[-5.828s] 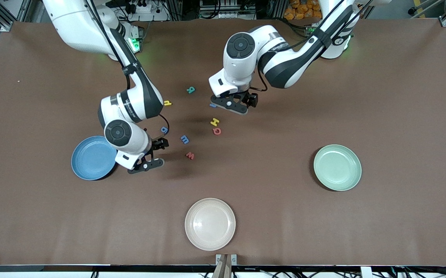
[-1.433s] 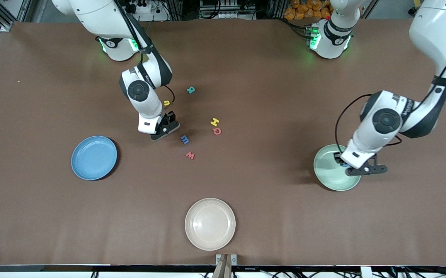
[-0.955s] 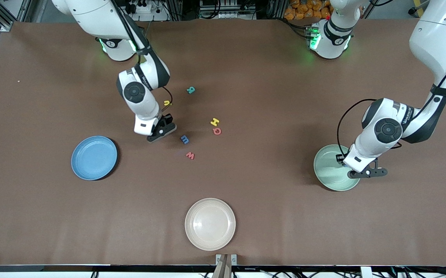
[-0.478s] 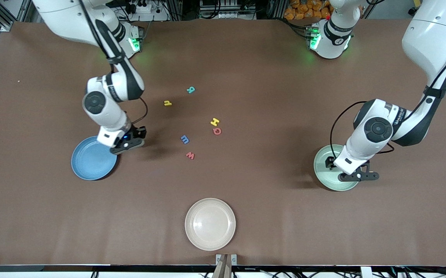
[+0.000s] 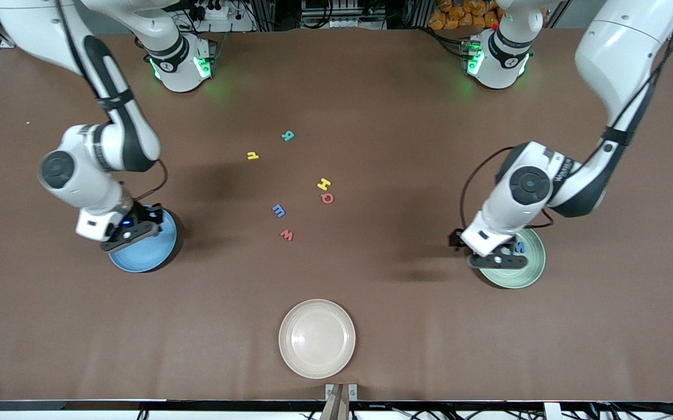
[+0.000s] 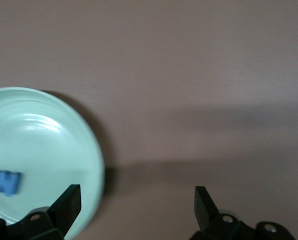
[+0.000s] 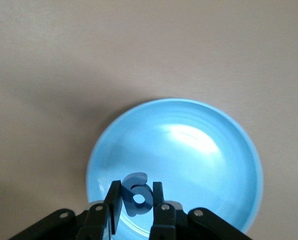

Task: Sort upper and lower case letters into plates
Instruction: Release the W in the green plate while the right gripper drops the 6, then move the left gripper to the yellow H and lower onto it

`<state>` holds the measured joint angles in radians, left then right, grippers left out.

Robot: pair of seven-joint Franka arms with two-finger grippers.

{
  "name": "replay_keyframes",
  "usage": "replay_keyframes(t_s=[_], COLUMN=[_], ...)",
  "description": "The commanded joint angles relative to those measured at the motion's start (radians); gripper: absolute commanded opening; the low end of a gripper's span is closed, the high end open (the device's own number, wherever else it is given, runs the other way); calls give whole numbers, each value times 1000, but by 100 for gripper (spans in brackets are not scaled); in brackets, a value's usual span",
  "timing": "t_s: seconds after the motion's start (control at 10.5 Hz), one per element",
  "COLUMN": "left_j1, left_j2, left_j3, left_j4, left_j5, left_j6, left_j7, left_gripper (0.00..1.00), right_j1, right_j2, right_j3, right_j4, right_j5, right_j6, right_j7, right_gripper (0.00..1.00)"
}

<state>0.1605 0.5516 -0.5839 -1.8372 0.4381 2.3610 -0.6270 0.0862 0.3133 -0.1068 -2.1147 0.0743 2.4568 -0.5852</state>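
1. Half a second back I had the right gripper (image 5: 128, 234) at the blue plate (image 5: 151, 256) rim; now it hangs over the plate itself, clenched on a dark blue letter (image 7: 137, 198).
2. Over that same half second my left gripper (image 5: 497, 255) has slid off the middle of the mint green plate (image 5: 526, 271) to its rim at the right arm's end, fingers spread wide and holding nothing. The blue M (image 5: 519, 247) lies in that plate, just beside the gripper.
3. The count: three plates, namely blue, mint green and a cream plate (image 5: 316, 338). Eight letters: one gripped, one in the green plate, six loose on the table between the two grippers: teal letter (image 5: 287, 136), yellow h (image 5: 252, 156), yellow H (image 5: 324, 184), red Q (image 5: 327, 198), blue m (image 5: 278, 210), red w (image 5: 287, 235).
4. From the front I barely see the gripped letter; the right wrist view shows it pinched between the fingers (image 7: 157, 202) above the blue plate. The left wrist view shows the open gap between the fingers (image 6: 69, 200) and the M in the plate.
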Motion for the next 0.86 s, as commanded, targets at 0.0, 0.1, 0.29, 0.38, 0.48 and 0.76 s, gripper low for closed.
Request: replay_keyframes(t_s=[0.0, 0.1, 0.29, 0.38, 0.48, 0.76], left_j1=[-126, -218, -352, -401, -456, -588], left_j2=[-30, -30, -13, -6, -1, 60], left_j3=[56, 106, 145, 153, 173, 202], left_j4=[22, 36, 87, 98, 99, 130], left_j5=[-71, -105, -145, -150, -151, -168], left_j6=[-5, -5, -5, -6, -6, -6], left_j7=[-132, -220, -446, -556, -659, -912], left_gripper=[100, 100, 100, 100, 100, 100], right_j1=[-32, -37, -78, -83, -83, -71], right_j2=[36, 52, 96, 115, 119, 153], right_j3=[15, 13, 16, 16, 16, 18], right_j4=[103, 135, 214, 252, 269, 288], right_j5=[-4, -4, -1, 1, 7, 15], right_j6=[-56, -59, -125, -169, -188, -177], right_j7=[-50, -47, -100, -125, -125, -114], right_gripper=[5, 83, 100, 100, 100, 100])
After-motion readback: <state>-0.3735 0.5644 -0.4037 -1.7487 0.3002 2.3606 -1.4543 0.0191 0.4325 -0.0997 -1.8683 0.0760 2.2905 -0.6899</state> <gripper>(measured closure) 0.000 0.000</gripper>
